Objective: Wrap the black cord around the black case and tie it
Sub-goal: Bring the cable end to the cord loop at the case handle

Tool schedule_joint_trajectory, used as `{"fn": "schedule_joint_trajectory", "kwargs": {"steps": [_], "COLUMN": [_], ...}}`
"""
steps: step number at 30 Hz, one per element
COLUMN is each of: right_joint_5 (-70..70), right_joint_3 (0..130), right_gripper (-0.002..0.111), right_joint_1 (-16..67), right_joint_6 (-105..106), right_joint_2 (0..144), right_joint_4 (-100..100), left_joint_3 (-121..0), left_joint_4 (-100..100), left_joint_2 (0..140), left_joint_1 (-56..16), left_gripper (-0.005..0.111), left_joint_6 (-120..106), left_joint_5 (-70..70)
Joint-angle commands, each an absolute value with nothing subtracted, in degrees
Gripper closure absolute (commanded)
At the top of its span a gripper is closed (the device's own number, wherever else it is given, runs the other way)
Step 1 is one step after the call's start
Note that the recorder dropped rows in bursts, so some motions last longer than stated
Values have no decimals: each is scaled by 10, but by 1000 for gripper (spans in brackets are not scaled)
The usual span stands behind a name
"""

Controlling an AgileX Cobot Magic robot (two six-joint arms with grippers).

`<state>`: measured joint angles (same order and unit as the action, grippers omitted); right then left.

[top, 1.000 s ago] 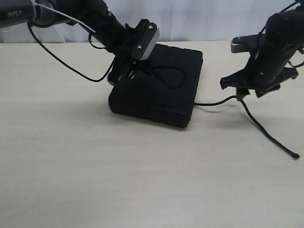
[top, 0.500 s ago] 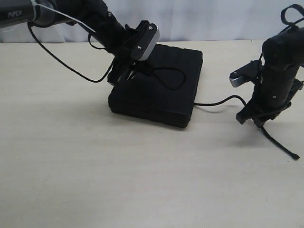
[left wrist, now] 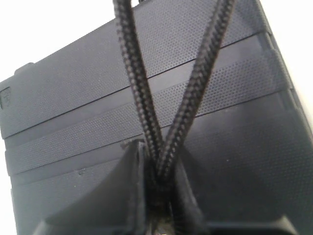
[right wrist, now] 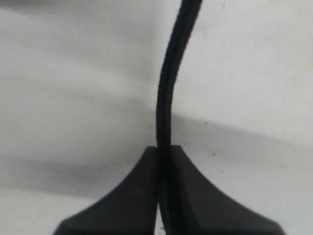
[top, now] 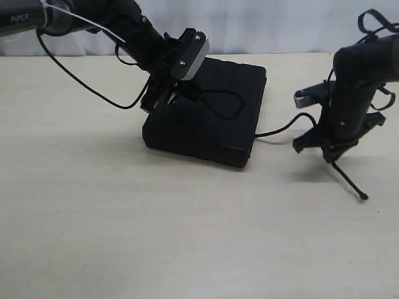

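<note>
black case (top: 206,134) closed, black cord (left wrist: 133,68) looped across its lid

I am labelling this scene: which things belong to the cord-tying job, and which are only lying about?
For the job: cord, case, left pincer and right pincer, each shut on the cord.
Not for the job: table, white curtain.

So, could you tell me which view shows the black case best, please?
The exterior view: the black case shows almost whole, lying flat. The left wrist view shows only its grooved lid close up; the right wrist view shows none.
</note>
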<state>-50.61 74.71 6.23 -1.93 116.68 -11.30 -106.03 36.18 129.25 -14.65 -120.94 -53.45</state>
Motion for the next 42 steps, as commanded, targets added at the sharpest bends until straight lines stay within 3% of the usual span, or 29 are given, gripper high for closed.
{"fn": "schedule_joint_trajectory", "kwargs": {"steps": [1, 11, 16, 33, 42], "right_joint_5": [-493, -459, -435, -468, -511], "right_joint_3": [800, 802, 798, 798, 798], "right_gripper": [104, 104, 104, 104, 104], "right_joint_1": [53, 0, 1, 1, 1], "right_joint_6": [-22, 199, 219, 203, 203], "right_joint_2": [1138, 1134, 1135, 1135, 1135], "right_joint_4": [20, 559, 671, 696, 643], "left_joint_3": [-1059, -1060, -1060, -1025, -1025], "left_joint_4": [365, 298, 275, 108, 177], "left_joint_2": [1286, 1261, 1262, 1264, 1264], "left_joint_1": [-147, -148, -169, -244, -244], "left_gripper": [107, 107, 107, 107, 107], "left_joint_6": [-1224, -1224, -1224, -1224, -1224], "left_joint_5": [-542, -540, -529, -283, -216]}}
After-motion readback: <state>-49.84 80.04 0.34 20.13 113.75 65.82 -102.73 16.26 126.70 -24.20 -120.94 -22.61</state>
